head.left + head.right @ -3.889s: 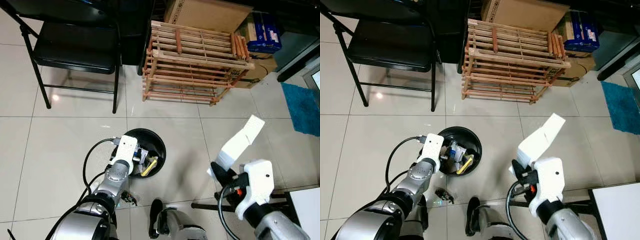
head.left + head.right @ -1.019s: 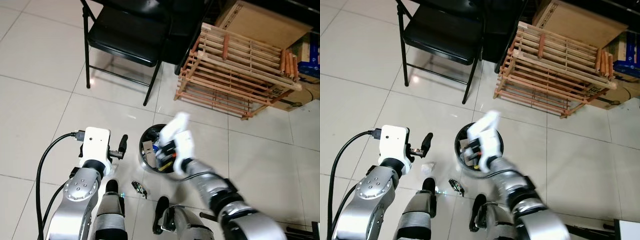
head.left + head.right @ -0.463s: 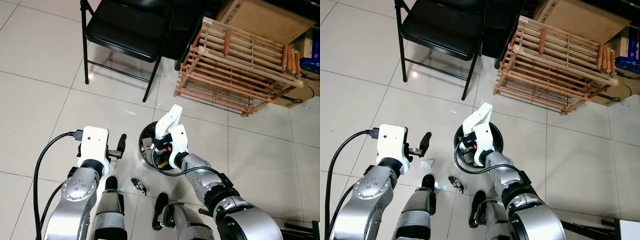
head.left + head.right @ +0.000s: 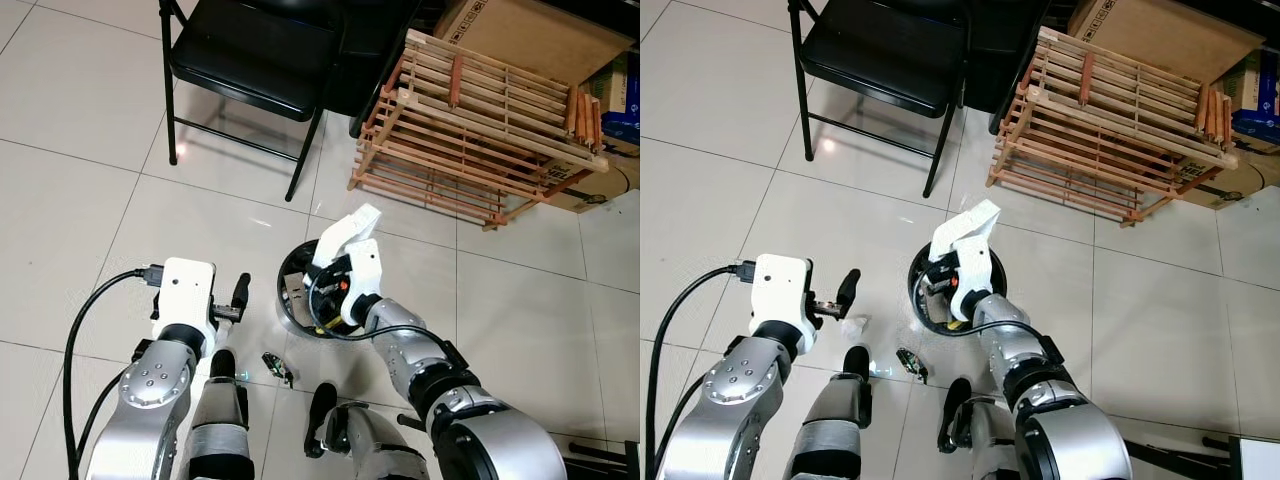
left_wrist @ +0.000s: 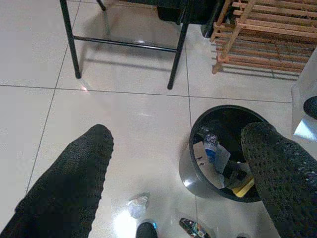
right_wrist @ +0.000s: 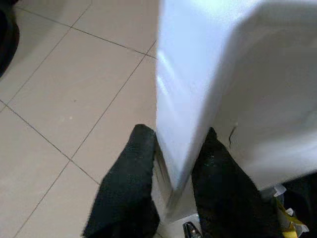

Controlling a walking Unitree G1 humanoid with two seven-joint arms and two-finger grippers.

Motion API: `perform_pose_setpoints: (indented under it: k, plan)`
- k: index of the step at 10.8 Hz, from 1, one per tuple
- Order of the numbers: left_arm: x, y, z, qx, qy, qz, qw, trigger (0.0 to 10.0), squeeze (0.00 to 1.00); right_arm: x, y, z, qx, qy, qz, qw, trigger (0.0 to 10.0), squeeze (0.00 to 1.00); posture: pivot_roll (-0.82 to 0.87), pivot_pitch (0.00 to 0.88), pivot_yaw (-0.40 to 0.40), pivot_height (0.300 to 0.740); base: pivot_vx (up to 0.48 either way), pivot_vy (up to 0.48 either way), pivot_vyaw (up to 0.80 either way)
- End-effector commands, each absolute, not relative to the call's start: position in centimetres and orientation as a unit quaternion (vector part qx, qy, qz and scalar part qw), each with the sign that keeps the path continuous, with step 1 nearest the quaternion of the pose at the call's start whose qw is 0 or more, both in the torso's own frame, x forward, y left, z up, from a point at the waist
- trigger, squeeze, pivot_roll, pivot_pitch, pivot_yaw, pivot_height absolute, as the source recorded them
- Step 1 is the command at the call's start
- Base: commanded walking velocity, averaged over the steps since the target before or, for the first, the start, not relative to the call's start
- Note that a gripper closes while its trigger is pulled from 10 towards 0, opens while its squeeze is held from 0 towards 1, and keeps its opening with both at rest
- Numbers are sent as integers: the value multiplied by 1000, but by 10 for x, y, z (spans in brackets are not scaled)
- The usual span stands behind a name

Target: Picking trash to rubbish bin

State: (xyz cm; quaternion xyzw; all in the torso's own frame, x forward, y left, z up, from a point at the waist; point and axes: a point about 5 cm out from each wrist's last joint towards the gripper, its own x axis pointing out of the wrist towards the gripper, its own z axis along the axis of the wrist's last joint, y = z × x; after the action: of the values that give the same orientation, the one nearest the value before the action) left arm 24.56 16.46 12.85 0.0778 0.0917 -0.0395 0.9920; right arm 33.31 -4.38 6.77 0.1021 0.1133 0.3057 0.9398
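Note:
A round black rubbish bin [image 4: 283, 302] stands on the tiled floor and holds several bits of trash. Over its far rim my right gripper [image 4: 338, 272] is shut on a white carton [image 4: 347, 236]; the right wrist view shows both fingers [image 6: 141, 163] pressed on the carton [image 6: 223, 74]. My left gripper [image 4: 238, 298] hangs open left of the bin, with nothing between its fingers [image 5: 74, 178]. A crumpled white scrap [image 5: 137, 206] lies on the floor below it. A small dark wrapper [image 4: 276, 368] lies near the bin's front.
A black folding chair [image 4: 250, 60] stands behind the bin to the left. A wooden slatted rack [image 4: 480, 130] and cardboard boxes [image 4: 530, 30] sit at the back right. My own feet [image 4: 318, 430] are just in front of the bin.
My right arm has swung the carton from the right side to over the bin and now tilts it. The left gripper has drawn back from the bin to its left.

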Motion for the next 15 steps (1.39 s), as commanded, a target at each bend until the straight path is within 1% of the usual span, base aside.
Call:
perform_pose_setpoints:
  k: [1, 9, 12, 14, 15]
  plan:
    - [241, 162, 127, 78, 98, -42, 991, 10000, 0, 331, -45, 64, 116, 118, 299, 940, 10000, 1000, 574, 436, -240, 740, 0, 0, 0]
    - [243, 162, 126, 81, 98, -43, 991, 10000, 0, 332, -54, 62, 114, 119, 289, 943, 10000, 1000, 568, 430, -238, 740, 0, 0, 0]
    - [247, 160, 126, 80, 96, -47, 991, 10000, 0, 334, -57, 65, 110, 109, 288, 945, 10000, 1000, 559, 415, -234, 740, 0, 0, 0]
    - [253, 155, 125, 78, 92, -57, 991, 10000, 0, 337, -62, 69, 98, 94, 283, 950, 10000, 1000, 538, 390, -230, 740, 0, 0, 0]
    - [257, 152, 125, 76, 91, -63, 991, 10000, 0, 338, -65, 70, 87, 86, 279, 953, 10000, 949, 522, 376, -226, 740, 0, 0, 0]
